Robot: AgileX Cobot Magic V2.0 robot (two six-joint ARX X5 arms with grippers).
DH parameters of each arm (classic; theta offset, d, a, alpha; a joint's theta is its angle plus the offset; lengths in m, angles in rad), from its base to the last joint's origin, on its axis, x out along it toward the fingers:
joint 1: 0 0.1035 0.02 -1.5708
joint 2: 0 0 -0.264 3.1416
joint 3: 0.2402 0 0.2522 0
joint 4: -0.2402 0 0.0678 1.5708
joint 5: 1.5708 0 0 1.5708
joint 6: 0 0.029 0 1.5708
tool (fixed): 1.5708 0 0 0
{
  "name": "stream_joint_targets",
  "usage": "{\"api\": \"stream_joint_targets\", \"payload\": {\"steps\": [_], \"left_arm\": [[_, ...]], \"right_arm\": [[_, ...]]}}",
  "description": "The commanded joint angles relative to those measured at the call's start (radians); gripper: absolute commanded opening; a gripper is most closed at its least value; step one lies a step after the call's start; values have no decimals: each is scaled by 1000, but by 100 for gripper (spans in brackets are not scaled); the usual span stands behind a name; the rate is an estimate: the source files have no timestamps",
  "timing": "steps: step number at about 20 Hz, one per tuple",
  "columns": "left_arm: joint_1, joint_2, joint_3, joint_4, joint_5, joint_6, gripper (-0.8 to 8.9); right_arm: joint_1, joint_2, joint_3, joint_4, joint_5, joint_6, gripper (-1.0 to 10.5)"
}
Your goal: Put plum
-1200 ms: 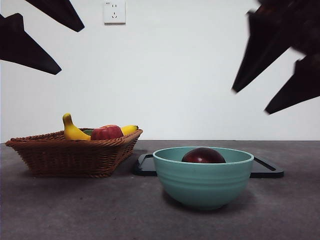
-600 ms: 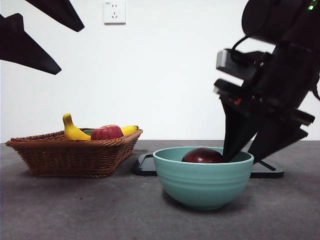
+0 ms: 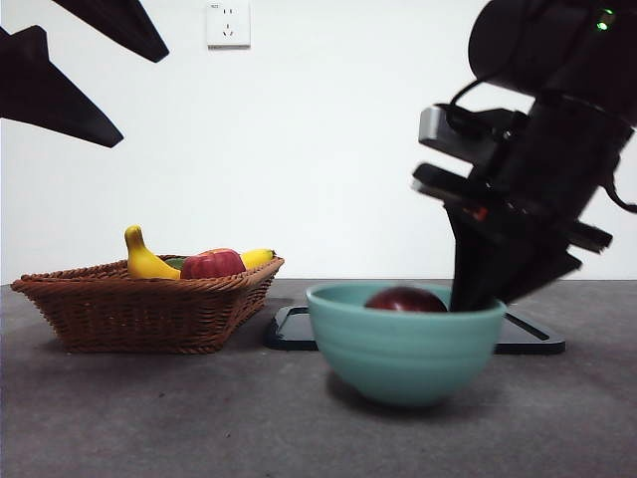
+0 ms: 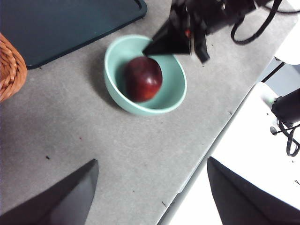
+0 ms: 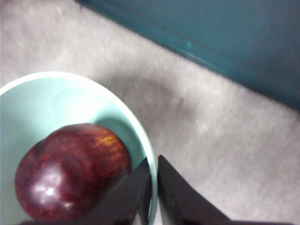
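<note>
Grey counter (image 3: 149, 418) carries the basket and tray. Wicker basket (image 3: 139, 304) sits at 1 side w/ a banana (image 3: 144, 261) and red apple (image 3: 212, 265) in it; a 2nd yellow piece behind the apple, can't tell what. Dark flat tray (image 3: 532, 337) lies behind the bowl, touching nothing that shows. Teal bowl (image 3: 403, 344) is in front, held just off the counter, between basket and tray edge.

Right claw (image 5: 153, 185) is down at the bowl's rim: its 2 jaws are pinched on the rim wall, 1 inside next to the fruit, 1 outside, only the thin wall between them. Left wrist view shows the same black tips (image 4: 161, 44) at the far rim.

Left claw (image 4: 152, 187) hangs high above the counter, jaws wide apart, holding nothing.

Plum (image 5: 72, 171), dark maroon w/ yellowish flecks, rests inside the bowl, just beside the inner jaw.
</note>
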Motion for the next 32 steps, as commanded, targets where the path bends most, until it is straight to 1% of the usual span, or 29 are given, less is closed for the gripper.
{"api": "stream_joint_targets", "payload": {"steps": [1,4,9,14,20,27,28,29,30,31,32], "left_arm": [[-6,6,8,12,6,8,373],[-6,6,8,12,6,8,373],[-6,6,8,11,6,8,373],[-6,6,8,8,6,8,373],[-6,6,8,7,6,8,373],[-6,6,8,5,6,8,373],[-6,6,8,5,6,8,373],[-6,6,8,5,6,8,373],[-6,6,8,6,6,8,374],[-6,6,8,6,6,8,373],[-6,6,8,6,6,8,373]], "right_arm": [[-6,2,76,19,13,24,4],[-39,11,153,19,53,23,4],[-129,116,306,6,49,14,4],[-171,264,416,4,46,9,4],[-175,389,449,28,47,3,4],[-175,409,449,21,48,2,5],[-175,409,449,18,48,3,19],[-175,409,449,18,48,3,57],[-175,409,449,18,48,3,123],[-176,407,449,18,50,3,165],[-177,400,449,18,51,4,176]]}}
